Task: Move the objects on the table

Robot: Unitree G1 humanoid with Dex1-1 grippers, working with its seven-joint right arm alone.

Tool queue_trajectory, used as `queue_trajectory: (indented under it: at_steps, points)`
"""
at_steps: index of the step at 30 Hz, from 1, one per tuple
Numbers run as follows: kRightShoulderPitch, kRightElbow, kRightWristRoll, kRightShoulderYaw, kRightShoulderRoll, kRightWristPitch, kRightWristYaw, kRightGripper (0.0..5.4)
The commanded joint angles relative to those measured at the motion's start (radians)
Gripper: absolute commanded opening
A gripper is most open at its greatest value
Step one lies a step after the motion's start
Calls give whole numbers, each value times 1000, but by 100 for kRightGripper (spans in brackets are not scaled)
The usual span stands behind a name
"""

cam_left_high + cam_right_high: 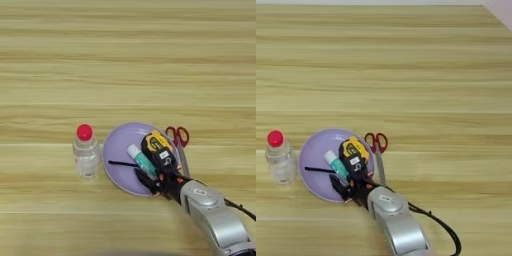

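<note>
A white glue stick with a teal label lies on a purple plate, beside a yellow and black object. Steel scissors with red handle loops lie on the table, touching the plate's right rim with the blades pointing toward me. My right gripper sits low over the plate's near right edge and is open. One black finger is left of the glue stick's near end and the other is right of it. In the right eye view the gripper covers that end of the stick.
A clear bottle with a red cap stands upright just left of the plate. A thin black stick lies across the plate. My silver forearm and its black cable cross the near right part of the table.
</note>
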Motion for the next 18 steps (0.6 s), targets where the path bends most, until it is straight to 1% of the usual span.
queue_trajectory:
  at_steps: [1,5,6,7,18]
  points:
    - [-43,-63,17,-20,1,-53,-1,365]
    - [-39,-81,28,-19,3,-68,14,407]
    - [-36,-87,31,-17,4,-70,21,407]
    - [-34,-91,33,-16,4,-72,25,422]
    - [-23,-110,46,-10,5,-69,48,525]
